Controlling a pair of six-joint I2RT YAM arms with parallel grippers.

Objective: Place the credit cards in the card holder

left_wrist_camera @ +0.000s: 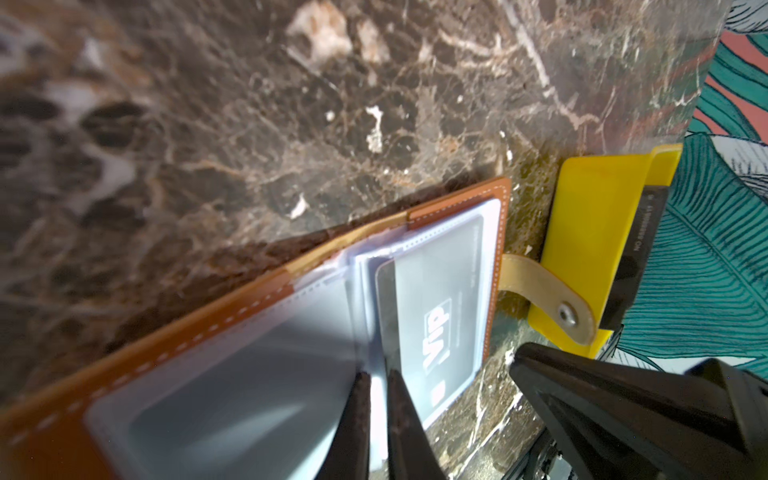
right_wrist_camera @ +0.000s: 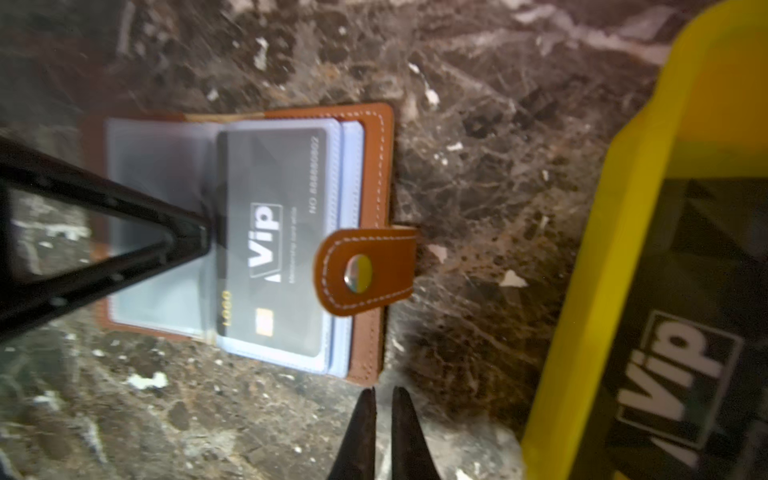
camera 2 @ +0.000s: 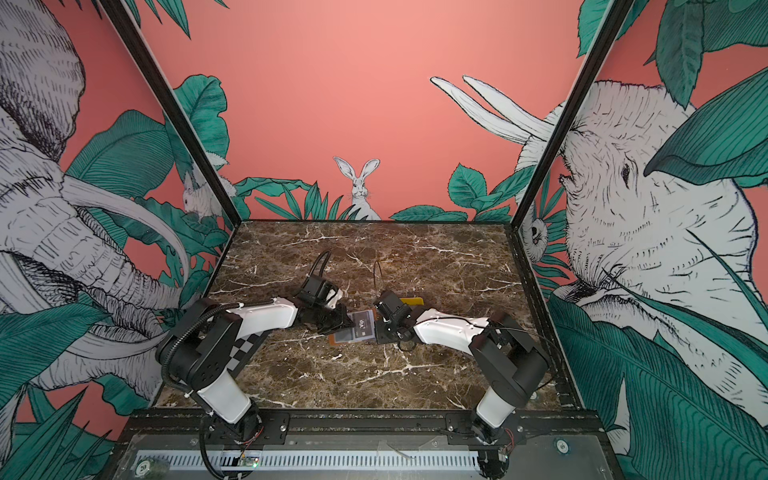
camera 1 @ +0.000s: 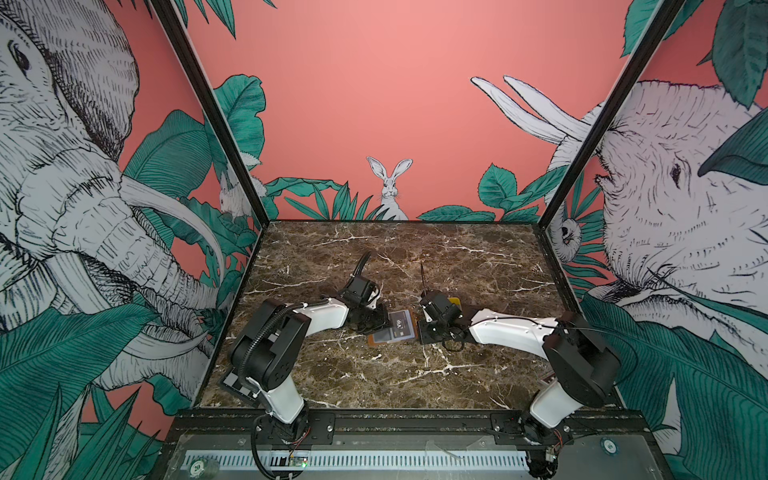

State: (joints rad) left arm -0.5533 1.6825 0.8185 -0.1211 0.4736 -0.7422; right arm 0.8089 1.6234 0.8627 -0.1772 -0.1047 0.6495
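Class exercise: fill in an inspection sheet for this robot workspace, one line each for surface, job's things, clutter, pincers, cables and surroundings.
Surface: brown marble tabletop.
Job's things: card holder lies open; one Vip card in a sleeve; more cards in the yellow tray beside it.
Clutter: nothing seen.
Pincers: left pincer nearly shut, tips at the holder's sleeves; right pincer nearly shut, empty, off the holder's edge.
Cables: black hose on left arm, away from the holder.
Surroundings: jungle-print walls, rabbit.
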